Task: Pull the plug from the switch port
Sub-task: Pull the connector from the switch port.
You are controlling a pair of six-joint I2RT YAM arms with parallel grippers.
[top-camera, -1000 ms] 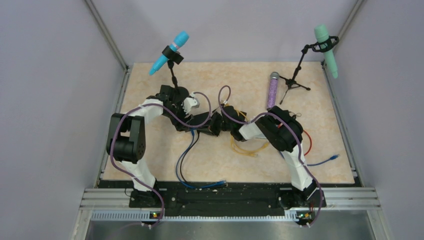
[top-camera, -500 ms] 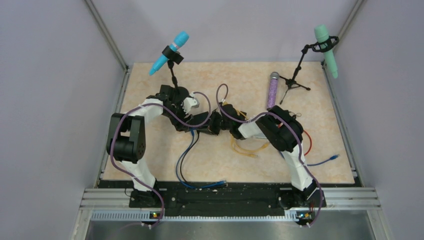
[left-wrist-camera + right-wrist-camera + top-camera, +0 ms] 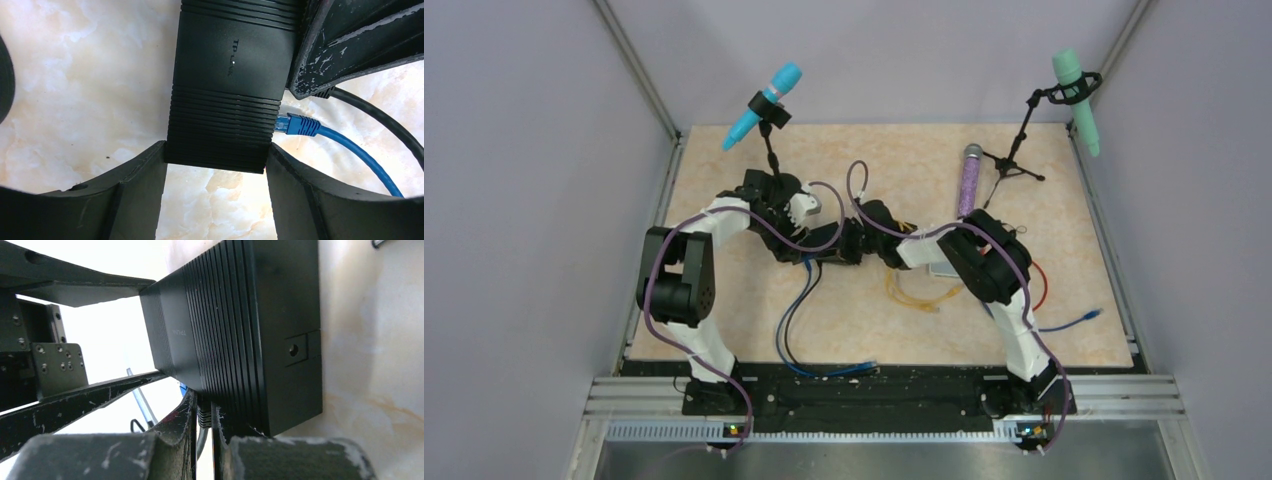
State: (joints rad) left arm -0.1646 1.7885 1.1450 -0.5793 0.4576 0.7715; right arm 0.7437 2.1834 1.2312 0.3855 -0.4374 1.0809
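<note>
Left hand, right hand: both clamped.

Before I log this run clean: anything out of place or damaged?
The purple microphone lies flat on the table while the blue microphone and green microphone sit in stands. The right gripper, shut on the black plug, has scuffed, flaked pads. The switch looks undamaged.

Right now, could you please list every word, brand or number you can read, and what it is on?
"TP-LINK": printed on top of the switch, seen in the left wrist view.
Right wrist view: the same logo on the switch, too small to read surely.
Nothing else is legible.
</note>
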